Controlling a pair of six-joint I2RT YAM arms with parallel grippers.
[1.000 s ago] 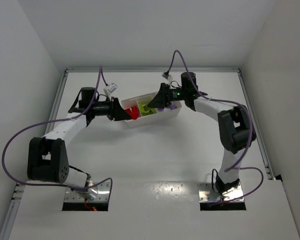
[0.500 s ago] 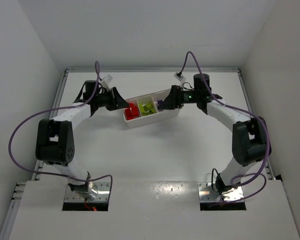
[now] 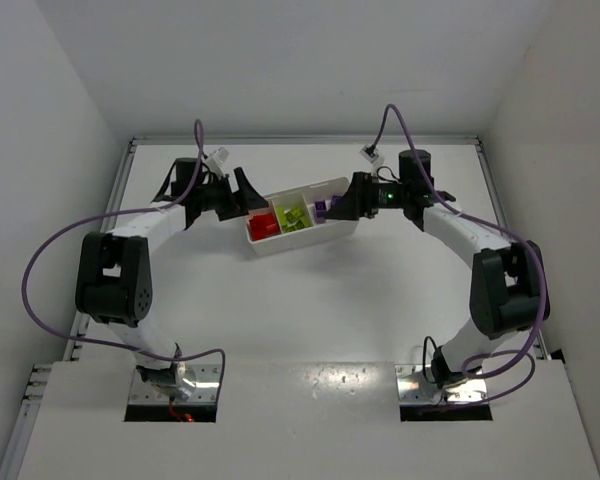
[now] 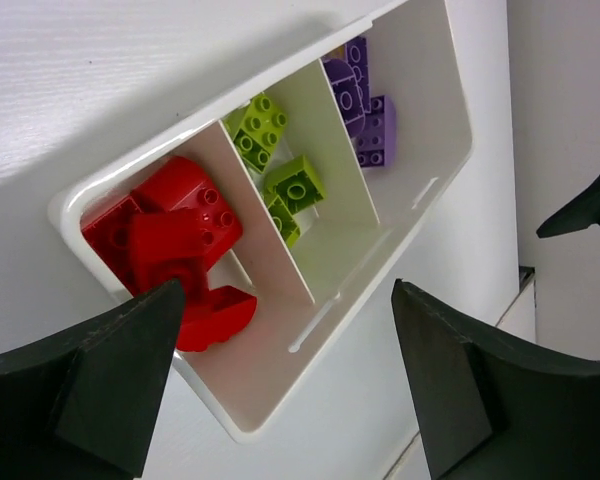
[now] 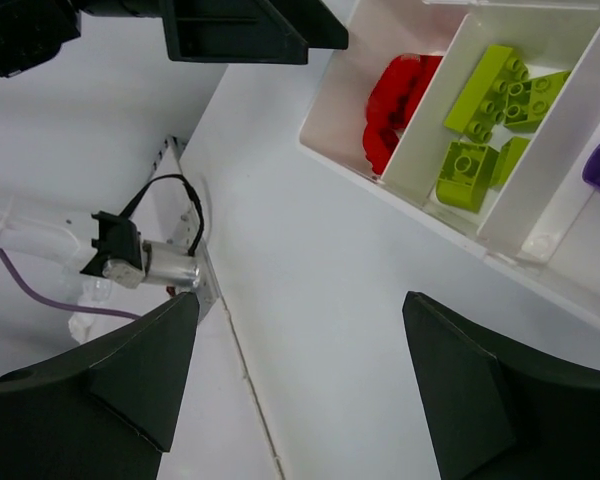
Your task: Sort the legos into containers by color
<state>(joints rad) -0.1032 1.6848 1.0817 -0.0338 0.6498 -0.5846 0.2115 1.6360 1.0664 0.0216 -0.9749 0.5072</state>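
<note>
The white tray lies at the back middle of the table, its three containers side by side. Red legos fill the left one, yellow-green legos the middle one, purple legos the right one. My left gripper hovers just off the tray's left end, open and holding nothing. In the left wrist view its gripper frames the tray, with red legos, green legos and purple legos in it. My right gripper sits at the tray's right end, open and empty.
White walls enclose the table on three sides. A metal rail runs along the left edge, and a small silver part with a black cable sits by it. Purple cables loop off both arms.
My left gripper has drawn back from over the red compartment toward the back left and opened. My right gripper has pulled away to the right, off the tray's middle.
</note>
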